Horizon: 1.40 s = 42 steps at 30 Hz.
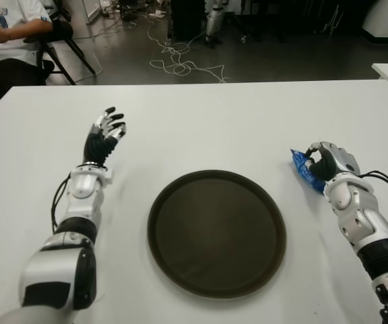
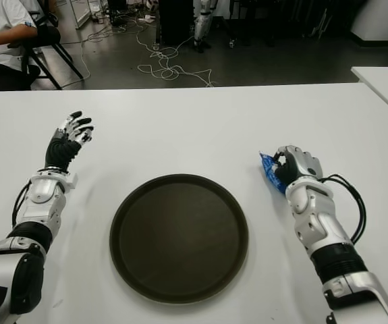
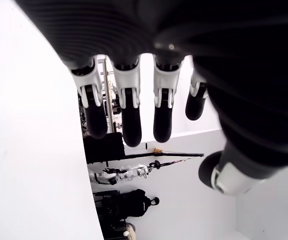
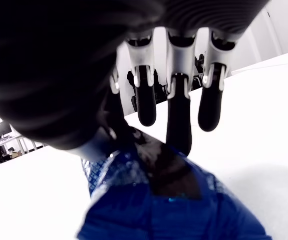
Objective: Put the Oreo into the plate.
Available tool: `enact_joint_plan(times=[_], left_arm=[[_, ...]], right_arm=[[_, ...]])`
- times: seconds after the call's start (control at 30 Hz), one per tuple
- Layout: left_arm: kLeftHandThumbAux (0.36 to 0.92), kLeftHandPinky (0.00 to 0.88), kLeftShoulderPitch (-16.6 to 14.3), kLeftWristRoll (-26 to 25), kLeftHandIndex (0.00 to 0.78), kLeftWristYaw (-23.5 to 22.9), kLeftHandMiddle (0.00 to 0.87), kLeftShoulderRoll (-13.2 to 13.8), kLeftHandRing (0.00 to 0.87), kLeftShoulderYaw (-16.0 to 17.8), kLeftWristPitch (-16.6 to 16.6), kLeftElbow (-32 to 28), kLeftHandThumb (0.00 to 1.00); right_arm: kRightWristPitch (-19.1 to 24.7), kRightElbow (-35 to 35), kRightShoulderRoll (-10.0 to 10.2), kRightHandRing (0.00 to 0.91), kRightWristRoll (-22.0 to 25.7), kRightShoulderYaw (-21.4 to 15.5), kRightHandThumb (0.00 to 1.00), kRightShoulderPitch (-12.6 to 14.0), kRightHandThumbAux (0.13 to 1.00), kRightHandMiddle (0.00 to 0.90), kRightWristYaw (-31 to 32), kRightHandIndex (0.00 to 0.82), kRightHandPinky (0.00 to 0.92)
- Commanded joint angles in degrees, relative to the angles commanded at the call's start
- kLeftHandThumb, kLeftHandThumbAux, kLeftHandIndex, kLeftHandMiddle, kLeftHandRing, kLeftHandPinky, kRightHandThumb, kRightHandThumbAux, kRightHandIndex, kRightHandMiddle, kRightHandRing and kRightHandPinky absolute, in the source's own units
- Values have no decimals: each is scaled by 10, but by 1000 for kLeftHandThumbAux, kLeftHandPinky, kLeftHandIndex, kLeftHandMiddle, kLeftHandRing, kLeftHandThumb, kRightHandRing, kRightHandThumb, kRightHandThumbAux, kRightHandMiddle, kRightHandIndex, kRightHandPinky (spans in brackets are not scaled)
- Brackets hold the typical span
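while the left hand point(image 1: 104, 135) shows over the white table point(image 1: 200, 121) to the left of the plate, its fingers point(image 3: 129, 117) spread wide and holding nothing, the right hand point(image 1: 328, 160) is at work to the right of the plate. its fingers point(image 4: 178, 120) curl around the blue oreo packet point(image 1: 304, 169), which sits low at the table surface on the hand's left side, between the hand and the plate but apart from the plate's rim; whether the packet touches the table cannot be told. in the right wrist view the crinkled blue wrapper point(image 4: 169, 200) fills the near part under the thumb and fingertips. the round dark brown plate point(image 1: 216, 231) lies flat on the table near the robot, between the two arms, with nothing in it. far beyond the table's left corner a person point(image 1: 8, 34) sits on a chair, and loose cables point(image 1: 180, 64) lie on the grey floor.
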Motion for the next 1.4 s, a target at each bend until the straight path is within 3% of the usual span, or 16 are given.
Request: enact_joint_plan(times=[0.23, 0.37, 0.47, 0.57, 0.67, 0.77, 0.93, 1.07, 1.4], left_arm=[[632, 193, 0, 0, 114, -2, 196, 1, 180, -1, 0, 1, 315], [629, 209, 0, -2, 122, -3, 203, 1, 190, 1, 1, 0, 311], [629, 204, 0, -3, 120, -4, 202, 0, 189, 1, 2, 0, 315], [629, 202, 0, -4, 118, -6, 203, 1, 189, 1, 2, 0, 321], [628, 201, 1, -4, 118, -7, 204, 1, 189, 1, 1, 0, 328], [630, 200, 0, -4, 120, -6, 208, 1, 190, 1, 1, 0, 334], [643, 214, 0, -1, 128, -3, 216, 2, 198, -1, 2, 2, 337], [639, 206, 0, 0, 125, -2, 210, 3, 195, -2, 0, 2, 328], [624, 207, -1, -1, 121, -3, 207, 2, 194, -2, -2, 3, 336]], right_arm=[[-9, 5, 1, 531, 1, -1, 673, 0, 728, 501, -6, 420, 460], [-12, 5, 3, 486, 3, -3, 670, 1, 729, 453, -13, 414, 416], [-14, 7, 4, 431, 3, -4, 299, 1, 658, 397, -18, 319, 386], [-15, 7, 5, 380, 3, -4, 165, 0, 620, 351, -20, 260, 349], [-14, 8, 5, 323, 1, -3, 119, 0, 593, 299, -22, 202, 297], [-11, 11, 4, 273, -4, 1, 102, -2, 575, 250, -21, 155, 248], [0, 15, 2, 93, -15, 11, 98, -5, 541, 80, -17, 35, 78], [10, 13, 3, 26, -16, 13, 101, -7, 510, 20, -12, 7, 29], [19, 13, 4, 0, -14, 16, 137, -9, 434, 0, 4, 0, 1]])
